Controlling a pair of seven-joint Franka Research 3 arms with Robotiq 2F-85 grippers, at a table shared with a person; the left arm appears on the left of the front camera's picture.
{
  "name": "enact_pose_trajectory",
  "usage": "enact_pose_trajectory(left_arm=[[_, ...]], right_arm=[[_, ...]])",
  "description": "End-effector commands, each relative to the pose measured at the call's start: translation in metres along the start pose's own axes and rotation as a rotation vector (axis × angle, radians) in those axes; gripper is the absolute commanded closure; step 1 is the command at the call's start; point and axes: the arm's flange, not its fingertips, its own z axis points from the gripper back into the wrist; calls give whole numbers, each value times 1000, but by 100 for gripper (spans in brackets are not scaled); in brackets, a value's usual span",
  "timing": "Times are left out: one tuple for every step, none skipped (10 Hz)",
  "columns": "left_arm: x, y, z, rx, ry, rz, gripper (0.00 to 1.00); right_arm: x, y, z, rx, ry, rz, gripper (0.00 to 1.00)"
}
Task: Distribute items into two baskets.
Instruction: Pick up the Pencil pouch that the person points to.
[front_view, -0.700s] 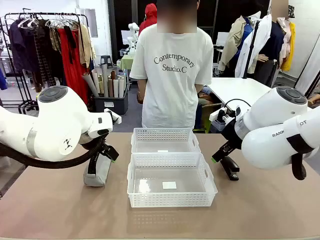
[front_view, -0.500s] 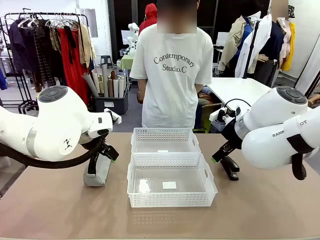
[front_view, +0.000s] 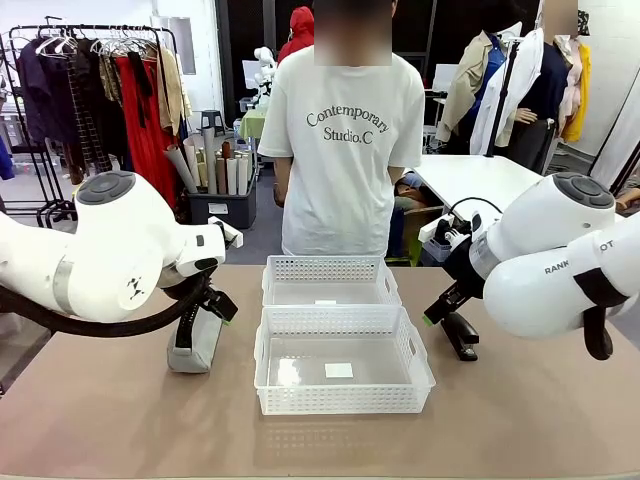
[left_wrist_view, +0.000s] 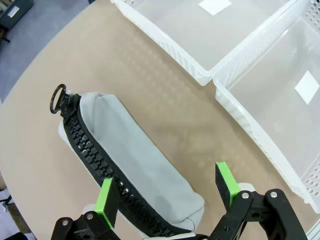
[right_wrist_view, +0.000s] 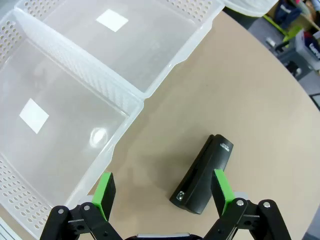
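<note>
Tan bench, smooth and matte. At its middle, larger basket: white, lattice-sided, one label on its floor. Just behind the larger basket, touching it: smaller basket. Left of the larger basket: grey pouch, black zipper uppermost, under the left pincer, spread wide, gripping nothing. Right of the larger basket: black stapler beneath the right pincer, likewise wide open and empty. Beyond the larger basket: person in white T-shirt, clothes rack, white table.
</note>
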Motion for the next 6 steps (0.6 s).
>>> enact_pose_trajectory(left_arm=[[0,0,0,0,0,0,0],[0,0,0,0,0,0,0],[0,0,0,0,0,0,0],[0,0,0,0,0,0,0],[0,0,0,0,0,0,0],[0,0,0,0,0,0,0]], right_arm=[[0,0,0,0,0,-1,0],[0,0,0,0,0,-1,0],[0,0,0,0,0,-1,0],[0,0,0,0,0,-1,0],[0,0,0,0,0,-1,0],[0,0,0,0,0,-1,0]])
